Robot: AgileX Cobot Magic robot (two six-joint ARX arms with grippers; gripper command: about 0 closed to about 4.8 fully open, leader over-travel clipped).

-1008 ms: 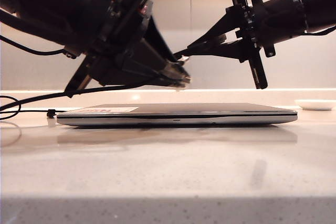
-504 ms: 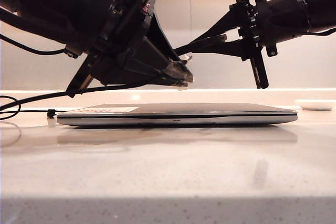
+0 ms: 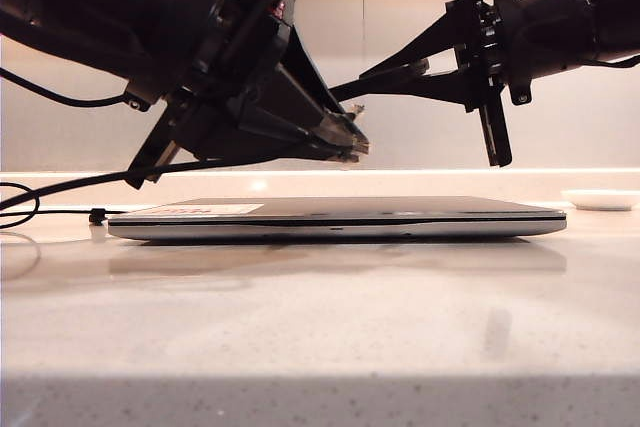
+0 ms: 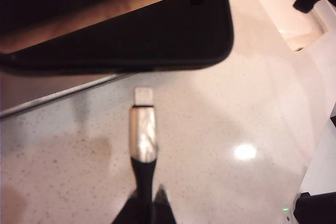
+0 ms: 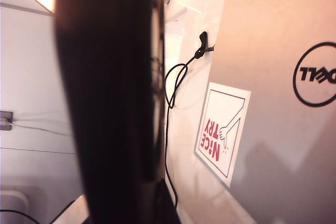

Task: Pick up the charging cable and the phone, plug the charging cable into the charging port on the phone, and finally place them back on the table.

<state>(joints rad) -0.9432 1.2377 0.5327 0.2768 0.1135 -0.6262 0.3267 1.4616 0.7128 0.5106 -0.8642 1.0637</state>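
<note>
1. Pale speckled stone makes up the bench, with a closed silver laptop lying flat on it; I place everything else against that laptop.

2. My left gripper hangs above the laptop's middle, pinched tight on the charging cable. From the left wrist view the fingers clamp the black collar, and the silvery plug points straight out beyond them.

3. The relation that matters: the plug tip sits just short of the phone, apart from its dark rounded edge, with the cable's long axis running square into that edge. I cannot make out the charging port itself, so I cannot say the tip is lined up with it.

4. My right gripper comes in over the laptop's right half, closed on the phone, whose dark slab fills the right wrist view. The phone's long axis appears to lie roughly in line with the plug, near end facing it.

5. Judging by that gap, the left arm is the nearer one to close it with a short straight push.

6. Outward from the left gripper, the black cord trails down past the laptop's left end, where a small bead rests on the bench.

7. Risk, as I judge it: a slight offset would butt the tip against the edge.
</note>
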